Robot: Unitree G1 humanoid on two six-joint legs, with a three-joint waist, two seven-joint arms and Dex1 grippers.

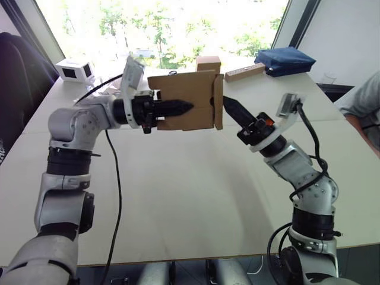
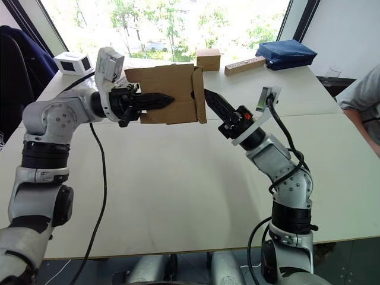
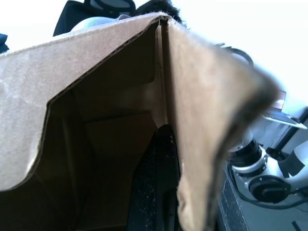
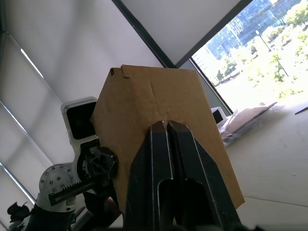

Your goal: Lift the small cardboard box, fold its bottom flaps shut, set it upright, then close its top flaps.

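Above table [image 1: 178, 196] | small cardboard box [image 1: 184, 98] brown, sideways | bottom flaps [image 1: 218, 101] folded

Your robot holds the small cardboard box [image 2: 168, 93] in mid-air above the white table [image 2: 178, 178]

Your left gripper [image 2: 155, 101] clamps its side wall; your right gripper [image 2: 208, 97], fingers together, touches the folded flaps [image 2: 199, 95] at its end
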